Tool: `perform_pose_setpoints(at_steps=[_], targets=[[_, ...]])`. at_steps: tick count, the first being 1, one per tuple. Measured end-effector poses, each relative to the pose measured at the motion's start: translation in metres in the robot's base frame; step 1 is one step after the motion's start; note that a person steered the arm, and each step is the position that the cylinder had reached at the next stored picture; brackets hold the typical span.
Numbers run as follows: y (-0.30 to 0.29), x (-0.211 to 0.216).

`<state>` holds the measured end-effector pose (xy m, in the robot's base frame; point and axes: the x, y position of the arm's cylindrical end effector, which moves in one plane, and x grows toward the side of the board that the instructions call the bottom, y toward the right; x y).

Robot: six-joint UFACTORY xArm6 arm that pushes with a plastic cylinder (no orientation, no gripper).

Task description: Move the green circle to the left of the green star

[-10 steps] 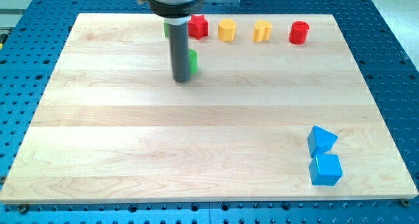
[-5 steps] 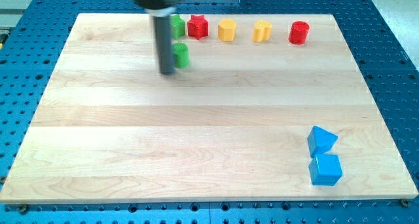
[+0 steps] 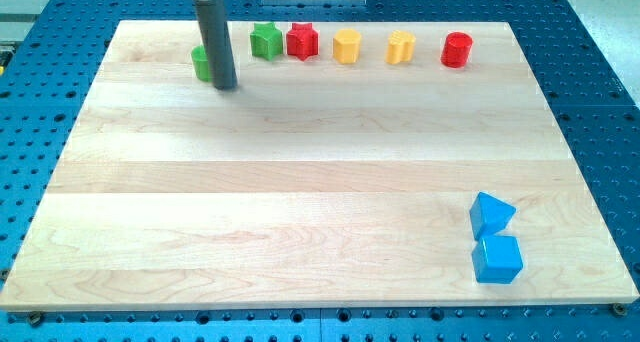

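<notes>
The green circle (image 3: 202, 62) lies near the view's top left and is partly hidden behind my rod. My tip (image 3: 224, 85) rests on the board right against the circle's right side. The green star (image 3: 265, 40) sits to the right of the circle and a little higher, first in a row along the view's top.
Right of the green star stand a red star (image 3: 302, 41), a yellow hexagon (image 3: 346, 46), a yellow heart (image 3: 400, 47) and a red cylinder (image 3: 456, 49). A blue triangle (image 3: 491, 212) and a blue cube (image 3: 497, 258) sit at the view's bottom right.
My tip has swept left and up the view. The green circle has gone from below the green star to its left.
</notes>
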<state>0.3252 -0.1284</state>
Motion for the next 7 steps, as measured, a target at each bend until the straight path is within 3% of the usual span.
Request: perform_pose_setpoints(at_steps=[1,3,7], targets=[[-0.037,0.007],[-0.032,-0.046],[-0.030,-0.072]])
